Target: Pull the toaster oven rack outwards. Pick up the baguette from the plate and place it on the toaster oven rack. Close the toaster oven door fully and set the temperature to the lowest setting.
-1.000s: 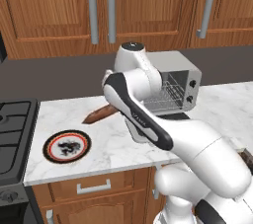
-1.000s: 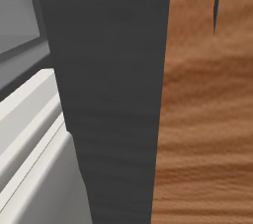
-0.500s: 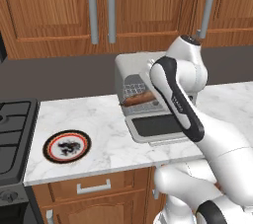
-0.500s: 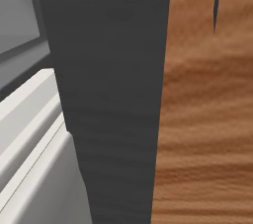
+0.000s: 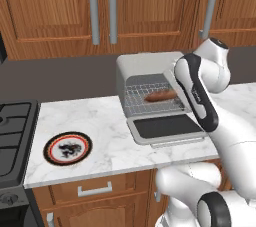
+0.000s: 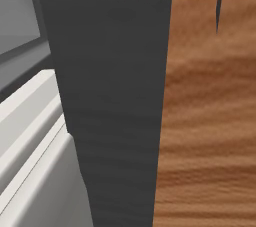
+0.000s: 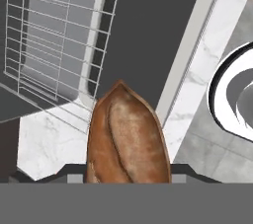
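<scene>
Since the earlier frame: arm swung right, baguette (image 5: 161, 95) carried from beside the toaster oven (image 5: 150, 78) to over its pulled-out toaster oven rack (image 5: 150, 97).

Left base view: toaster oven door (image 5: 167, 127) lying open and flat in front of the oven; plate (image 5: 67, 147) bare, well to the oven's left on the counter (image 5: 100, 131). Gripper itself hidden behind the arm.

Right base view: close dark panel and wood grain, nothing useful.

Hand view: baguette (image 7: 127, 139) rising between the finger tips, gripper (image 7: 127, 176) part-closed on it, rack (image 7: 59, 45) and door glass beyond.

Step in hand: placing. Next, probably: lower onto the wires, release, then back out and lift the door.
</scene>
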